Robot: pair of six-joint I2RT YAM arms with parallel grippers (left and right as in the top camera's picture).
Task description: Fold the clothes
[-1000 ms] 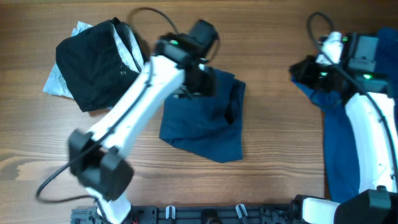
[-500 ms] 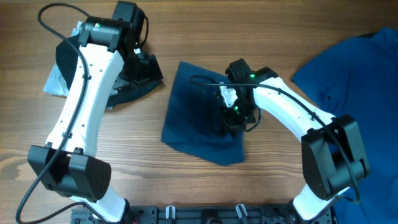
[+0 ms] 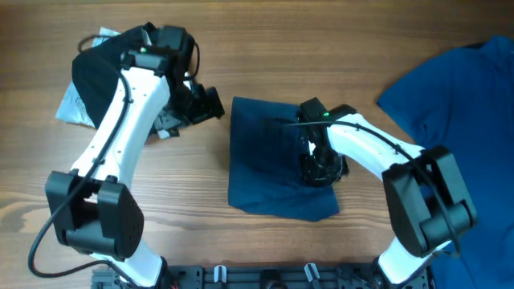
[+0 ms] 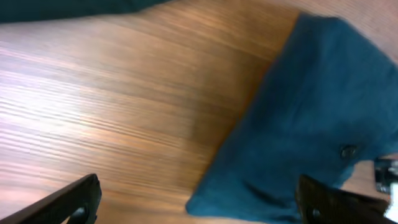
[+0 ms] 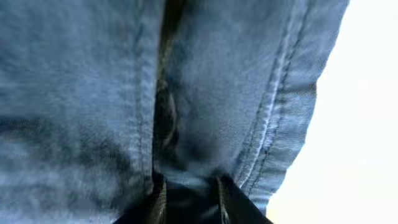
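Right tool [image 3: 320, 169] nipped shut on the shorts [image 3: 269, 160]
Left tool [image 3: 204, 103] spread wide, empty, above the surface [image 4: 124, 93]; shorts just ahead.

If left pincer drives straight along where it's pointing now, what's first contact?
Probably the shorts: the open left pincer aims across the table at their near edge. Depth is unclear; if pitched down, it meets wood first.

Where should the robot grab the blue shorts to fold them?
Probably the left edge of the shorts, coming from the left. It lies flat and free on the table, nearest the open left gripper. The right gripper holds the right part.
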